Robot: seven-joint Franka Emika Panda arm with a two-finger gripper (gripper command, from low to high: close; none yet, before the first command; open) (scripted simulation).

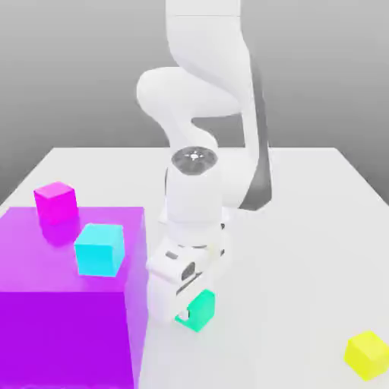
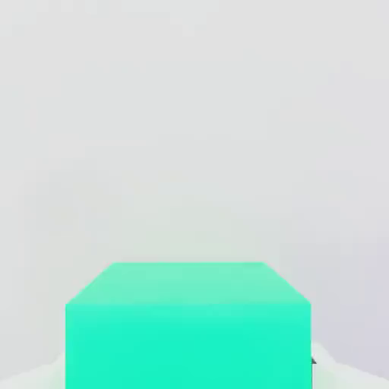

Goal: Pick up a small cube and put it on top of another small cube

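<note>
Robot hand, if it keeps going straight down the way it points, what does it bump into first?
Probably the green cube: the hand points down right at it, and the table lies just beneath.

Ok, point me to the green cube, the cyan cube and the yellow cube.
green cube (image 1: pixel 200 311): exterior view, on its front face beside the pincer.
cyan cube (image 1: pixel 99 251): exterior view, on its front face, atop the purple block.
yellow cube (image 1: pixel 367 355): exterior view, centre of the cube.

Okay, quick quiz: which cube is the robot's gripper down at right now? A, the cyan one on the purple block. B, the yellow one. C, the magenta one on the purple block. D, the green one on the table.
D: the gripper is lowered right at the green cube on the white table, and the hand view shows that same green cube close up.
</note>
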